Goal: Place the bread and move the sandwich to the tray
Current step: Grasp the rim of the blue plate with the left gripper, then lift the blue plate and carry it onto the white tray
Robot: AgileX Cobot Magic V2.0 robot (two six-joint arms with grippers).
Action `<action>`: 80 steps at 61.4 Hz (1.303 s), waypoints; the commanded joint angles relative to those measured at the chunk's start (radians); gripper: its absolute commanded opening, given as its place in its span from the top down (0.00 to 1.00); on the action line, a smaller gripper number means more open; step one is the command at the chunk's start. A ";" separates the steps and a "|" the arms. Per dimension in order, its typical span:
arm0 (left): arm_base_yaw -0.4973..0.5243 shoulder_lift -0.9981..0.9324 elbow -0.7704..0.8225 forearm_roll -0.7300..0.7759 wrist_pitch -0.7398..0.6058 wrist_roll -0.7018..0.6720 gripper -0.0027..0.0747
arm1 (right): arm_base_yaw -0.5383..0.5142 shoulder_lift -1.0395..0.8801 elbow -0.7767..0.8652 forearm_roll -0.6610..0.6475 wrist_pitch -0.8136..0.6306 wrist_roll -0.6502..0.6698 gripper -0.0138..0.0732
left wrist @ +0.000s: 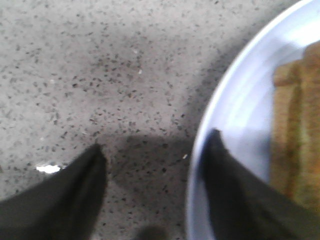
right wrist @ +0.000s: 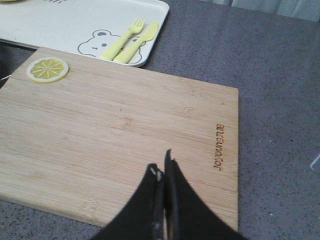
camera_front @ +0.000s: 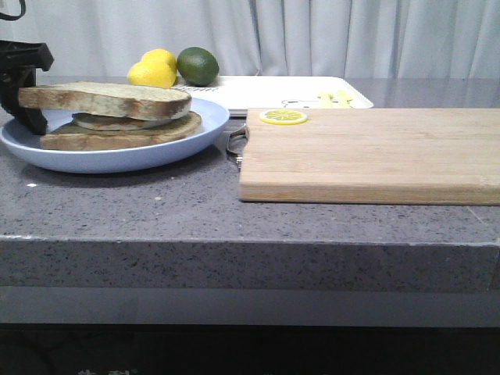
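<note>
Now bread (camera_front: 105, 100) flat, lengthwise left-right

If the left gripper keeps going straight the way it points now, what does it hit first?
Probably the rim of the round pale blue plate: the open left gripper straddles it, one finger over the plate, the other over the speckled grey countertop. Depth is unclear.

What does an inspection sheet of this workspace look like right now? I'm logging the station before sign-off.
Surface: grey speckled counter.
Job's things: bread on top of the sandwich on the blue plate; tray behind.
Clutter: cutting board, lemon slice, lemons, lime.
Grippers: left pincer open, straddling the plate rim; right pincer shut above the board.
Cables: nothing seen.
Surroundings: pale curtain.
</note>
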 commanded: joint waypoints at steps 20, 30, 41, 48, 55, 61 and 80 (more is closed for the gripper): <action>0.022 -0.025 -0.046 -0.086 0.028 0.118 0.99 | -0.004 -0.004 -0.028 -0.015 -0.083 0.000 0.97; 0.106 -0.025 -0.135 -0.400 0.117 0.299 0.99 | -0.004 -0.004 -0.028 -0.015 -0.083 0.000 0.97; 0.163 -0.025 -0.235 -0.503 0.164 0.324 0.99 | -0.004 -0.004 -0.028 -0.015 -0.082 0.000 0.97; 0.169 -0.025 -0.291 -0.510 0.166 0.324 0.99 | -0.004 -0.004 -0.028 -0.015 -0.080 0.000 0.97; 0.169 -0.006 -0.352 -0.564 0.172 0.324 0.99 | -0.004 -0.004 -0.028 -0.015 -0.080 0.000 0.97; 0.167 0.043 -0.431 -0.636 0.187 0.324 0.99 | -0.004 -0.004 -0.028 -0.015 -0.080 0.000 0.97; 0.088 0.397 -0.957 -0.636 0.261 0.185 0.99 | -0.004 -0.004 -0.028 -0.015 -0.080 0.000 0.97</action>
